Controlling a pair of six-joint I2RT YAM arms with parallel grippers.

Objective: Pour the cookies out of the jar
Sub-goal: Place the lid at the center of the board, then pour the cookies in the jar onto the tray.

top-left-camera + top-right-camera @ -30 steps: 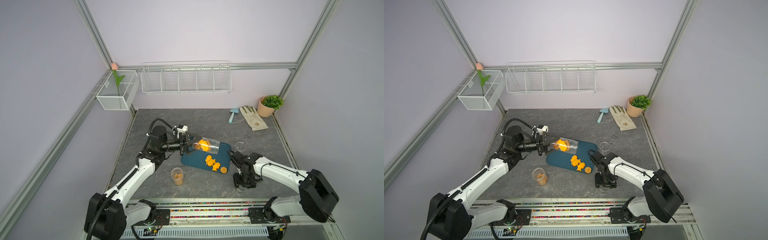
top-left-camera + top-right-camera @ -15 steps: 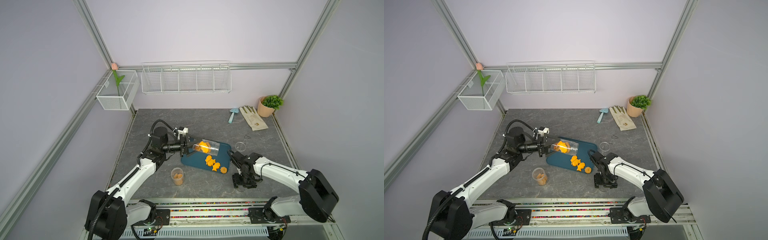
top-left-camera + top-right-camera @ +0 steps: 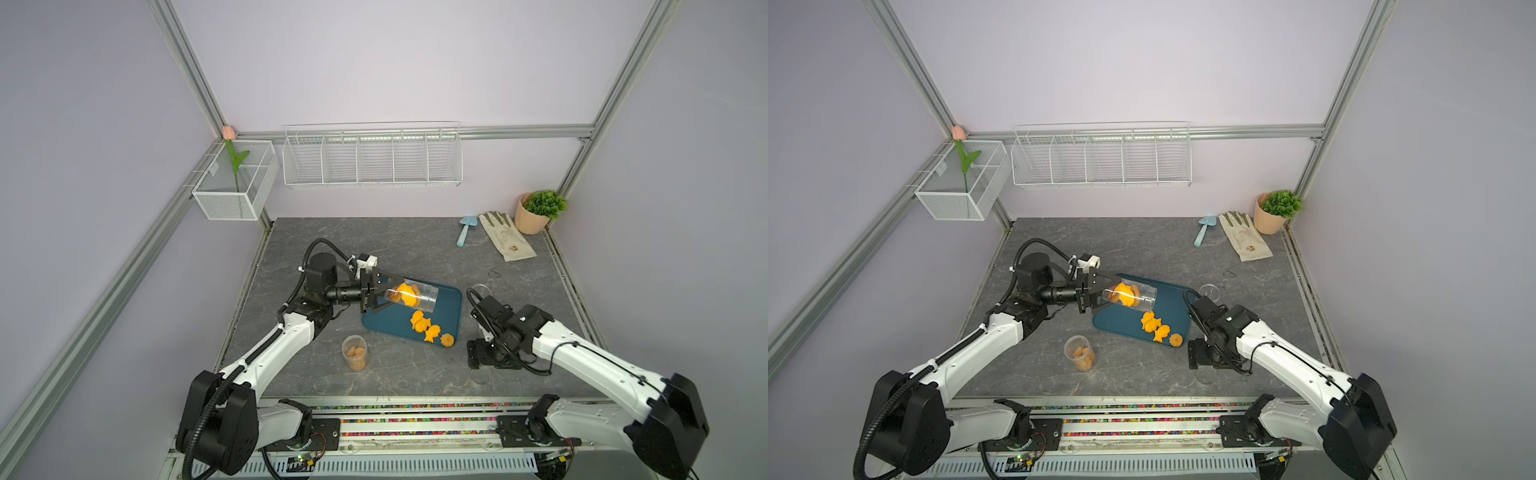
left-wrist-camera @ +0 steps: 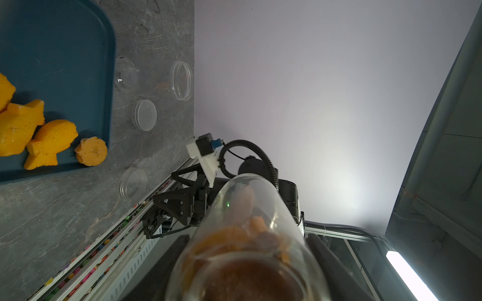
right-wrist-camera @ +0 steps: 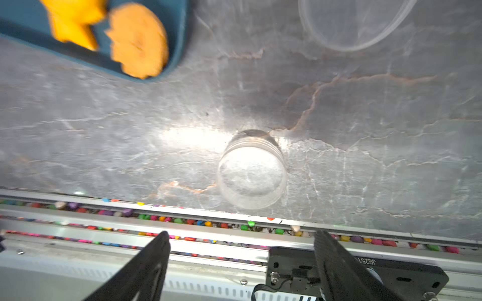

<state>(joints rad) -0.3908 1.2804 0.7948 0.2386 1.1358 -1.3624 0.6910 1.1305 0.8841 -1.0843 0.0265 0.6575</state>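
- The jar (image 3: 417, 296) lies almost on its side in the air over the far left part of the blue tray (image 3: 451, 300), mouth out over the tray's middle and tipped slightly down.
- Cookies (image 3: 404, 293) are bunched inside it, orange and tan, back near its base. Through the left wrist view they are only a blur behind the glass.
- More cookies (image 3: 426, 328) are out already! Four orange ones, fish shapes and a round, sit in a line on the tray's near side, the last at its near right corner.
- The left gripper (image 3: 383, 296) is clamped on the jar's closed end, fingers pinching either side.
- A second jar (image 3: 354, 352) stands upright on the table (image 3: 399, 245), just off the tray's near left corner, tan biscuits inside.
- The right gripper (image 5: 242, 233) points down at the table, just off the tray's right edge. Its jaws are spread wide and hold nothing.
- A clear lid (image 5: 251, 169) lies flat on the table ahead of those fingers, apart from them.
- Another clear lid (image 3: 480, 289) lies by the tray's far right corner.
- Well beyond the tray, by the far right corner of the table: a trowel (image 3: 464, 230), a glove (image 3: 508, 237) and a potted plant (image 3: 535, 212).
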